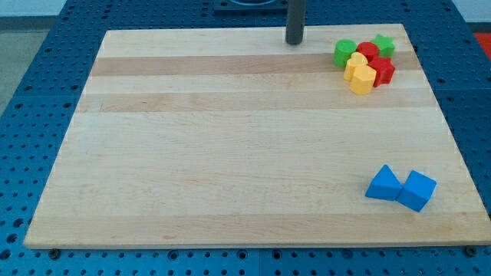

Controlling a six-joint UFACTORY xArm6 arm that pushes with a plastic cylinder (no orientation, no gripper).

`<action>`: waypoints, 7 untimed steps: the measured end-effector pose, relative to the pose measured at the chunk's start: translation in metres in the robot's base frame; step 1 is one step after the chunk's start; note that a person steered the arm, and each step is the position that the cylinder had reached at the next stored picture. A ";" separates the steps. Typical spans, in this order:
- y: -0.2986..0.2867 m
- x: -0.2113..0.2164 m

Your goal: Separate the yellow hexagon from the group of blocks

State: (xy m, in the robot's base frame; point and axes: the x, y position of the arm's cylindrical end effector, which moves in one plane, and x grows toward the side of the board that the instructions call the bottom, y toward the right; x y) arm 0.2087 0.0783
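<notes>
Fingers are absent on this arm: it ends in a rod, so nothing can spread, close or clamp, and my tip (294,42) rests bare on the tabletop (230,153) near the view's top edge, touching no block.

From the tip, the yellow hexagon (363,79) lies to the view's right and a little toward the bottom, at the bottom-left edge of a tight cluster in the top-right corner. Another yellow block (356,63), its shape unclear, sits pressed against its upper left. Two red blocks (368,52) (383,70) crowd its upper right and right, a green cylinder (344,53) stands on the cluster's left, and a green star (383,44) sits at the cluster's top right.

Open board lies below and left of the hexagon, so I judge the tip must get in behind it, from the cluster side, to drive it out that way.

Two blue blocks (383,184) (417,190) sit well apart, touching each other near the bottom right.
</notes>
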 end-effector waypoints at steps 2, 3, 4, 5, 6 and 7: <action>0.079 -0.017; 0.117 -0.016; 0.186 -0.016; 0.224 -0.009; 0.245 0.001; 0.245 0.023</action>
State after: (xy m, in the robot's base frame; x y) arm 0.2315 0.3231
